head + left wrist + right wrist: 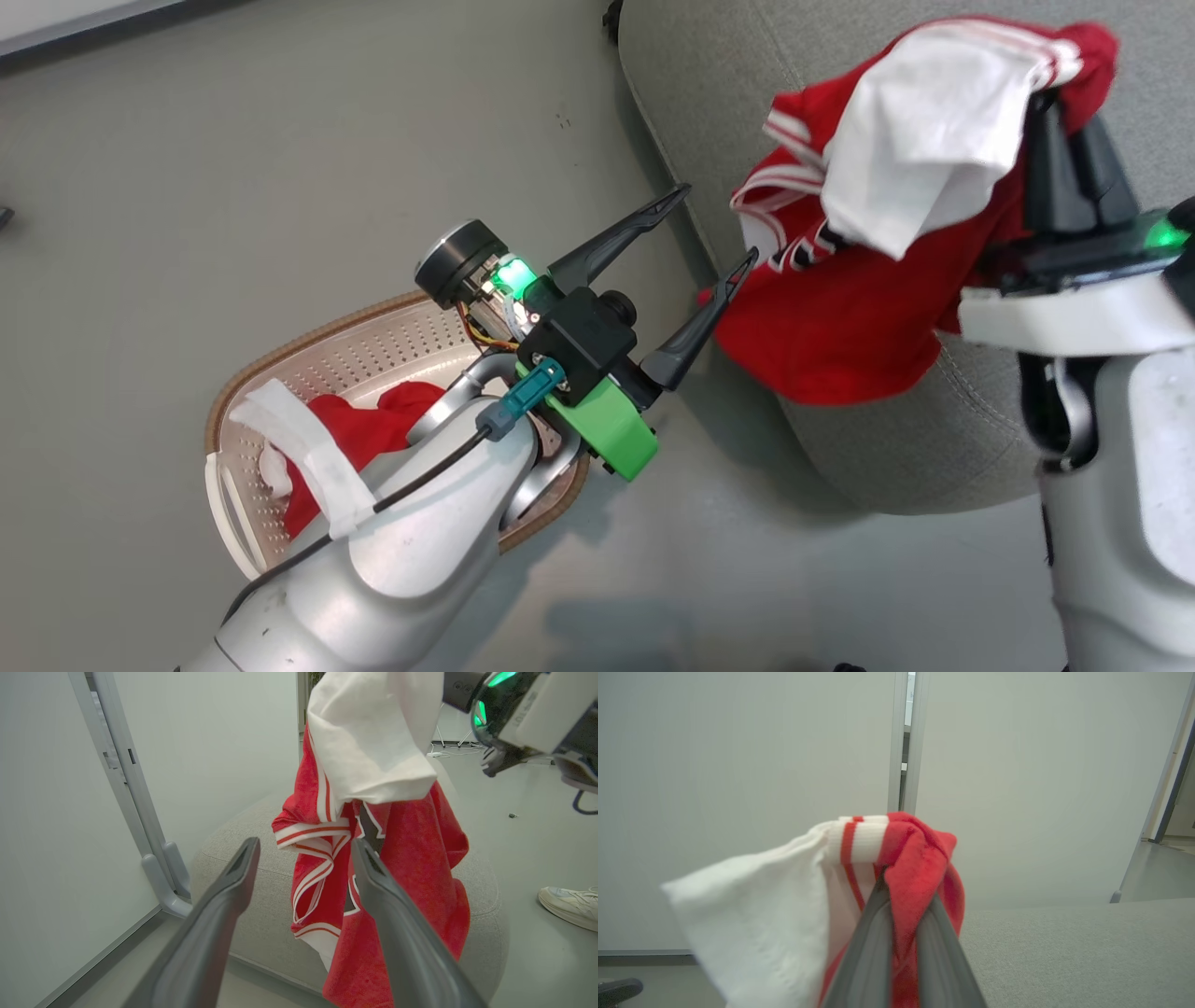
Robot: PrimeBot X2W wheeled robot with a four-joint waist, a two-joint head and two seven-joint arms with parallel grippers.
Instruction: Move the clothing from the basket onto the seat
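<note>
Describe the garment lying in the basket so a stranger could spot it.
Beside the big grey seat, a cream perforated basket with a brown rim stands on the floor. Inside lies a crumpled red garment with a wide white band. Unlike the red jersey dangling over the seat, it is held by nothing.

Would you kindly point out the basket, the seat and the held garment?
basket [373, 355]: head view, perforated inner wall.
seat [896, 453]: head view, rounded front edge.
held garment [840, 327]: head view, red body.

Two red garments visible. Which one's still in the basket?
The red garment with the white band, lying in the basket. The lettered jersey hangs from the shut right gripper at the seat.
</note>
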